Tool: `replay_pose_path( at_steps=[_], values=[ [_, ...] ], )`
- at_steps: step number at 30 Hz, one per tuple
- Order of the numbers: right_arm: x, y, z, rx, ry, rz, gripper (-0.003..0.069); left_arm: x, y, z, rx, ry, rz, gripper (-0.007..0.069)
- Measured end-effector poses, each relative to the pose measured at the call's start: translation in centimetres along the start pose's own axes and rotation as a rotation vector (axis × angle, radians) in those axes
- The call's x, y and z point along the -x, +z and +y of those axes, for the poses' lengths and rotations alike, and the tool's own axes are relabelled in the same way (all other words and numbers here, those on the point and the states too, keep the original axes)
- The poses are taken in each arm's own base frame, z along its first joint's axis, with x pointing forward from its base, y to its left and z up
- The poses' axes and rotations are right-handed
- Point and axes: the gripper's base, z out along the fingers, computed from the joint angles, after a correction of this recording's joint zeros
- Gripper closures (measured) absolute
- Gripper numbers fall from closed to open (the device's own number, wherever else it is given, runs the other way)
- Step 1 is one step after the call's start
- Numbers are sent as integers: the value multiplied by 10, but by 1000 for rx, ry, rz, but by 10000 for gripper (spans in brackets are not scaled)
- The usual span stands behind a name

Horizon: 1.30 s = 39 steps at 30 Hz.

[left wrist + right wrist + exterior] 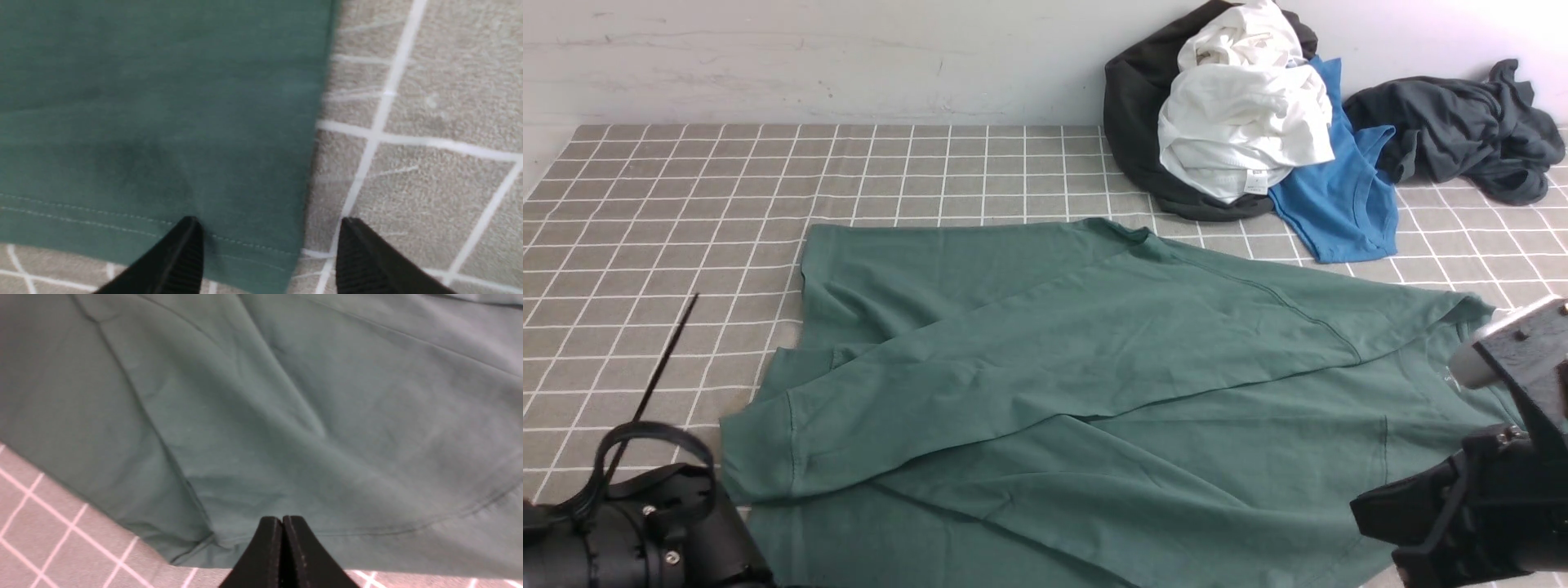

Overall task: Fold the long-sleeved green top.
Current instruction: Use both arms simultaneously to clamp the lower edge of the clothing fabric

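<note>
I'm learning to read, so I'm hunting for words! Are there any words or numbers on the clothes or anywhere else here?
Small tag on the white garment: it has dark marks, but they are too small and blurred to read.
The green long-sleeved top: no words or numbers show on it.
Nothing else here has any text that can be read.

Green top (1094, 351), near edge apparently off-frame

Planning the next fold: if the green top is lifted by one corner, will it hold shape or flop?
Likely floppy: the top lies in soft creases, a sleeve draped across it, so a lifted corner would probably sag. Probably light: the cloth looks thin at the hem. Pushed, it would likely bunch rather than slide on the checked cover.
</note>
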Motion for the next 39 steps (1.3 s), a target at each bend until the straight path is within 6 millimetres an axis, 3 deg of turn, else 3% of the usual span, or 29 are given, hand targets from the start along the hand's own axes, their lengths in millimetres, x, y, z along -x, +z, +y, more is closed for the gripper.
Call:
replay_pose_path(
  at_steps=[5, 10, 13, 20, 26, 27, 30, 32, 39],
  values=[
    [0, 0, 2, 20, -18, -5, 669, -1, 1, 6, 73, -68, -11, 316],
    [0, 0, 2, 23, -61, -5, 669, 2, -10, 14, 157, -222, -86, 557],
    [0, 0, 2, 26, -107, -3, 669, 1, -27, 18, 194, -307, -137, 612],
    [-2, 0, 4, 51, -245, 20, 645, -17, -66, 18, 246, -470, -166, 611],
    [-13, 5, -4, 18, -410, 147, 492, -32, -80, 17, 264, -557, -205, 608],
    [-17, 9, -9, -3, -473, 208, 422, -37, -81, 18, 264, -601, -216, 608],
    [-21, 23, -23, -45, -562, 300, 300, -45, -84, 21, 269, -668, -231, 608],
    [-23, 33, -30, -61, -588, 334, 265, -46, -85, 22, 268, -690, -249, 608],
    [-33, 73, -54, -85, -707, 448, 270, -45, -90, 21, 257, -723, -325, 608]
  ],
)
